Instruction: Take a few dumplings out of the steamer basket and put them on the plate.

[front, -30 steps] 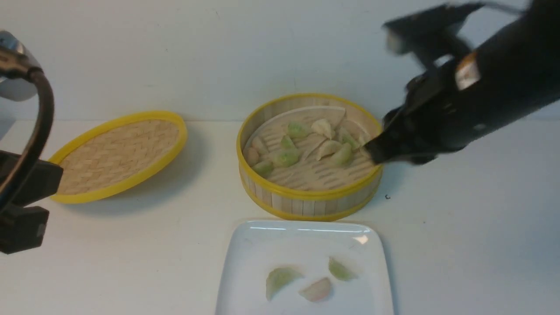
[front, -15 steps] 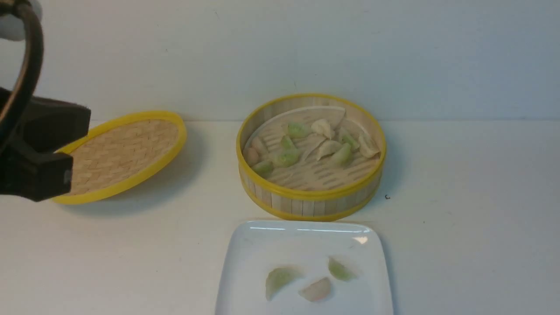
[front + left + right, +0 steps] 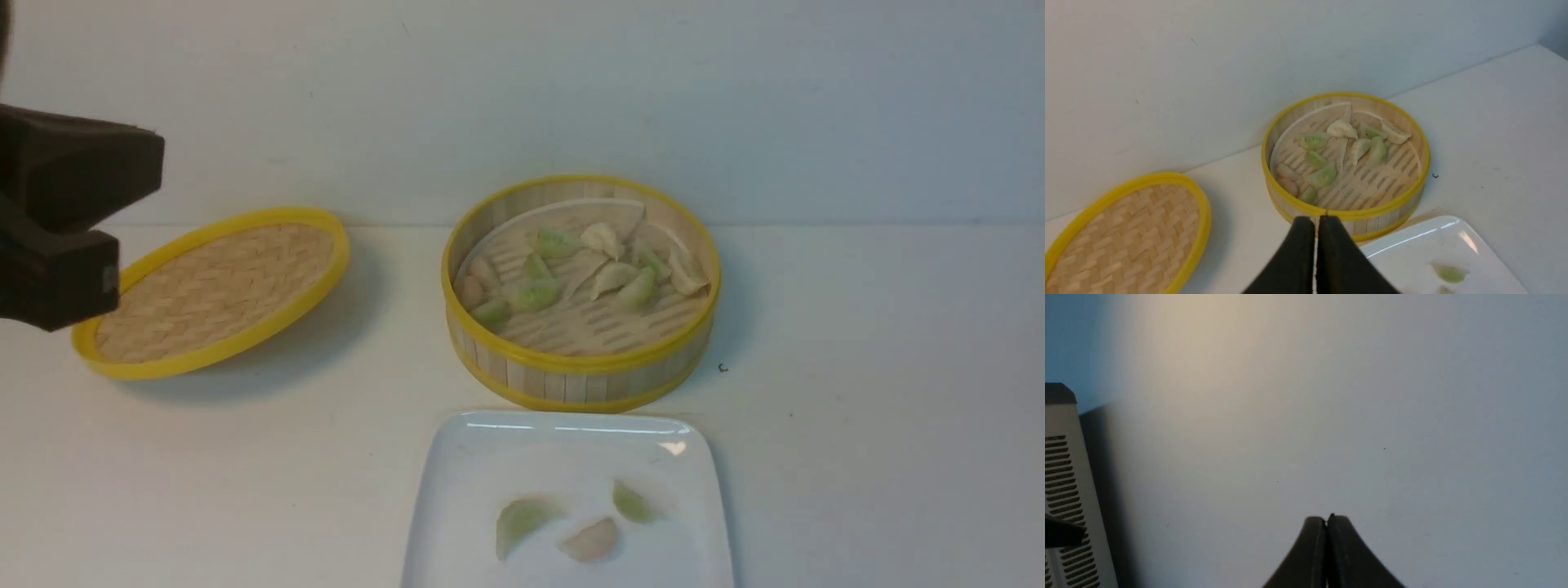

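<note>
The steamer basket [image 3: 580, 371] stands at the table's middle with several pale green and cream dumplings [image 3: 608, 278] on its slatted floor. It also shows in the left wrist view [image 3: 1347, 214]. The white square plate [image 3: 555, 453] lies in front of it and holds three dumplings: two green [image 3: 522, 521] [image 3: 635, 504] and one pinkish [image 3: 592, 539]. My left gripper [image 3: 1316, 218] is shut and empty, raised above the table at the far left, away from the basket and the plate [image 3: 1412, 253]. My right gripper [image 3: 1327, 517] is shut and empty, facing a plain pale surface, out of the front view.
The flat woven yellow-rimmed lid [image 3: 212, 290] lies left of the basket, tilted on its rim. A black part of my left arm [image 3: 65, 212] hangs over the table's far left. A pale slotted box [image 3: 1065, 477] shows in the right wrist view.
My right arm has pulled back from the basket and left the front view. My left arm has risen at the left edge. The dumplings have not moved.
</note>
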`<action>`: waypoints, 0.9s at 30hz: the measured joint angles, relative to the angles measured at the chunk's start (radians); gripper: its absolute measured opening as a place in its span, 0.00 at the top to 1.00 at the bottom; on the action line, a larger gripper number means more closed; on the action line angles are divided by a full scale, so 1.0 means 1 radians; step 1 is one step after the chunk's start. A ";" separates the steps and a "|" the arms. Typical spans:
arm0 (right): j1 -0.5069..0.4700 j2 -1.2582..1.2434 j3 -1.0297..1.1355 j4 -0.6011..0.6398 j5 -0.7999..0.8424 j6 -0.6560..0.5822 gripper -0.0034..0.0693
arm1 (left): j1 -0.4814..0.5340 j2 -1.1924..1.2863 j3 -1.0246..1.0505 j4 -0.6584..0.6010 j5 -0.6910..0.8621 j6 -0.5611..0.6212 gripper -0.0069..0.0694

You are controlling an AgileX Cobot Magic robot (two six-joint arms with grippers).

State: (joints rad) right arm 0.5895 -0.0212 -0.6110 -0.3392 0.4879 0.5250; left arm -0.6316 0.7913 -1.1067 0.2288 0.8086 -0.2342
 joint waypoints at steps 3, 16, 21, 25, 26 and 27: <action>0.000 0.000 0.000 0.000 0.005 0.000 0.97 | 0.000 -0.050 0.015 0.000 -0.002 0.000 0.92; 0.000 0.000 0.000 0.000 0.008 0.002 0.97 | 0.000 -0.383 0.379 0.004 -0.197 -0.091 0.92; 0.000 0.000 0.000 0.000 0.008 0.003 0.97 | 0.000 -0.390 0.431 0.004 -0.198 -0.097 0.92; 0.000 0.000 0.000 0.000 0.008 0.003 0.97 | 0.000 -0.390 0.450 0.004 -0.182 -0.097 0.92; 0.000 0.000 0.000 0.000 0.008 0.003 0.97 | 0.000 -0.390 0.450 0.004 -0.182 -0.097 0.92; 0.000 0.000 0.000 0.000 0.008 0.003 0.97 | 0.000 -0.390 0.450 0.006 -0.182 -0.097 0.92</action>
State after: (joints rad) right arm 0.5895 -0.0212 -0.6107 -0.3392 0.4958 0.5280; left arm -0.6316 0.4017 -0.6564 0.2347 0.6262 -0.3310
